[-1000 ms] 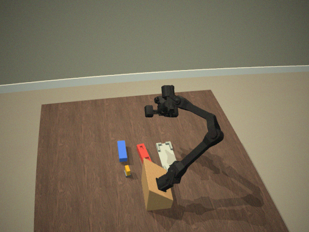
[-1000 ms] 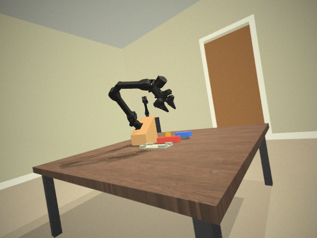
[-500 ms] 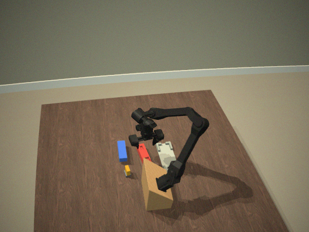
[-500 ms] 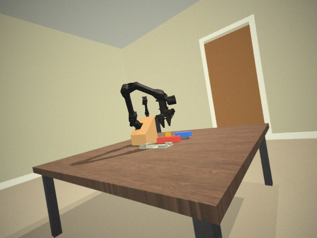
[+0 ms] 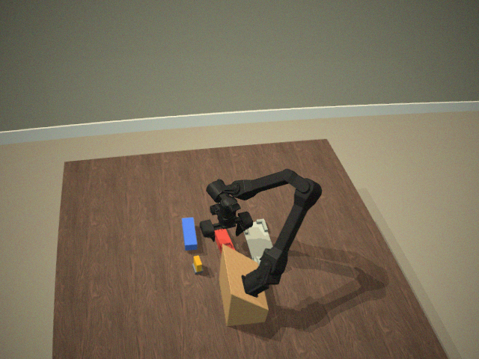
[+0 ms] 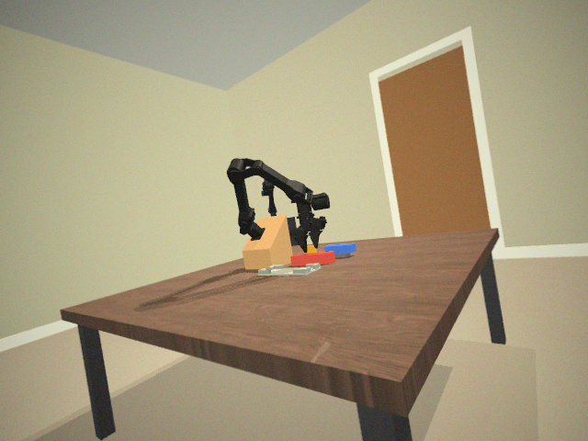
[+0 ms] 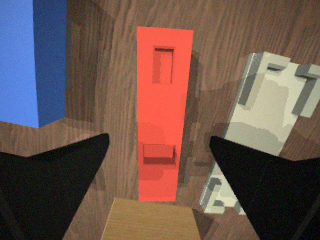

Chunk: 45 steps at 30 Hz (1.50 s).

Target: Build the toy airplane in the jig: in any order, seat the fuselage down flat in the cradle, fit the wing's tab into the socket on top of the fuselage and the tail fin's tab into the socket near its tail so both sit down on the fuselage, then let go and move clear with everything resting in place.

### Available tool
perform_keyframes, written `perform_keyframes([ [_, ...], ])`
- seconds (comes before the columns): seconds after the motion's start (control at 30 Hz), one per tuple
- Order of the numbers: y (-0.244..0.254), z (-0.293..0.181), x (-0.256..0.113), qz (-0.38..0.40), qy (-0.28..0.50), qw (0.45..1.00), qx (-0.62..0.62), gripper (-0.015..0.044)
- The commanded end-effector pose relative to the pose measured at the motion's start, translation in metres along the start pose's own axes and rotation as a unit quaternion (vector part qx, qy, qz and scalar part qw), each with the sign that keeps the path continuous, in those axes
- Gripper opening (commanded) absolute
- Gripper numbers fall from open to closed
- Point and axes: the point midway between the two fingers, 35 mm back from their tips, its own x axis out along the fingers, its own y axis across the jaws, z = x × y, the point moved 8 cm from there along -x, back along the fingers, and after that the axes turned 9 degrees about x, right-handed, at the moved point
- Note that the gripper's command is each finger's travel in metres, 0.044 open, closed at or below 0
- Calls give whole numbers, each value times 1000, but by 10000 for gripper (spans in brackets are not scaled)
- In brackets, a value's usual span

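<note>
End effector (image 5: 225,234) (image 6: 310,250) (image 7: 160,139) hovering wide open, gripping nothing. Red fuselage (image 5: 224,239) (image 6: 312,258) (image 7: 161,110) lying between blue wing (image 5: 189,233) (image 6: 340,248) (image 7: 30,65) and jig (image 5: 258,240) (image 6: 289,271) (image 7: 255,120). Best: descending straight, centring fingers, closing squarely on its sides.

Red fuselage (image 6: 312,258) lies on the table (image 6: 285,308) (unseated).

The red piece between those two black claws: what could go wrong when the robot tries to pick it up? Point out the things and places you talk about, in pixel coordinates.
The open gripper (image 5: 225,234) (image 6: 310,250) (image 7: 160,139) could close off-centre and shove or twist the red fuselage (image 5: 223,237) (image 6: 312,259) (image 7: 161,110). One finger reaches over the pale cradle (image 5: 258,239) (image 6: 285,272) (image 7: 260,125) in the wrist view, so it might knock that on the way down. The tan wedge block (image 5: 243,270) (image 6: 268,242) (image 7: 150,222) sits close to the fuselage's end, leaving little room for a misplaced grip.
</note>
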Motion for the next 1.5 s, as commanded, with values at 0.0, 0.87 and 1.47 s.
perform_keyframes([
  [0.0,0,-1,6,-2,0,1000,-3,440],
  [0.87,-1,-2,47,-3,0,1000,-3,440],
  [1.47,-1,-2,48,-3,0,1000,-3,157],
])
